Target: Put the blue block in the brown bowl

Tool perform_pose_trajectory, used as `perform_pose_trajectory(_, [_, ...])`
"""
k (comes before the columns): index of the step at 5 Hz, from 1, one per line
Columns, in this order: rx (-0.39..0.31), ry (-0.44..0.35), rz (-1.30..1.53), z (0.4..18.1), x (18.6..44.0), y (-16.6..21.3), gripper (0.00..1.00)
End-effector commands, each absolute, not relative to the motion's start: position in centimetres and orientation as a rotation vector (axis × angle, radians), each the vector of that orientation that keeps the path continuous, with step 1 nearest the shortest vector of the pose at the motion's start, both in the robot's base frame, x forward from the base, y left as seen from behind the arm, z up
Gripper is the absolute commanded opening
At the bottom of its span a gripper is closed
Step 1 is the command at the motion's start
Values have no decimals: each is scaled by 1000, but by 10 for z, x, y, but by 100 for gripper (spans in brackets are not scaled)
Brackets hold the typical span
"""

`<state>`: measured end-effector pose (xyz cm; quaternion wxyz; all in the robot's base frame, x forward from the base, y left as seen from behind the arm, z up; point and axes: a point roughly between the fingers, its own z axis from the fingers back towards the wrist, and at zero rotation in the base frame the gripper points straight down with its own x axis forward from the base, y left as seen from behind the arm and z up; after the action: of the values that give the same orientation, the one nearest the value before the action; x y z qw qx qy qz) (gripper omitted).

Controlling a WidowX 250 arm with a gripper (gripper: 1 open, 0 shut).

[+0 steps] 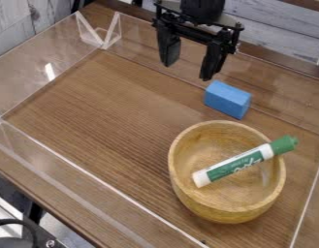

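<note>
Camera view shows you the black pincer (188, 60) spread wide, empty, pointing down. Just below and right of it lies the small bright blue rectangular block (228, 98), short of the round tan wooden bowl (207, 201). It looks light, rigid; grip its flat opposite sides.

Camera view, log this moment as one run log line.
gripper: open, above table | blue block: on table, untouched | brown bowl: holds marker, no block

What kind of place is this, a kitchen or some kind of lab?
Probably a robot test bench, not a kitchen: a wooden tabletop fenced by clear plastic walls, a black gripper hanging over it, and only props: blue block, brown bowl, marker.
</note>
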<state>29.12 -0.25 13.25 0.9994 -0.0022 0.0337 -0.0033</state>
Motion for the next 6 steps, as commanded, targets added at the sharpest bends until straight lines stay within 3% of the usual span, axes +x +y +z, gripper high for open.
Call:
perform_pose_trajectory(1, [-4,63,-75,128,300,-8,100])
perform_pose_trajectory(6, [14,-6,-476,103,351,-45,100])
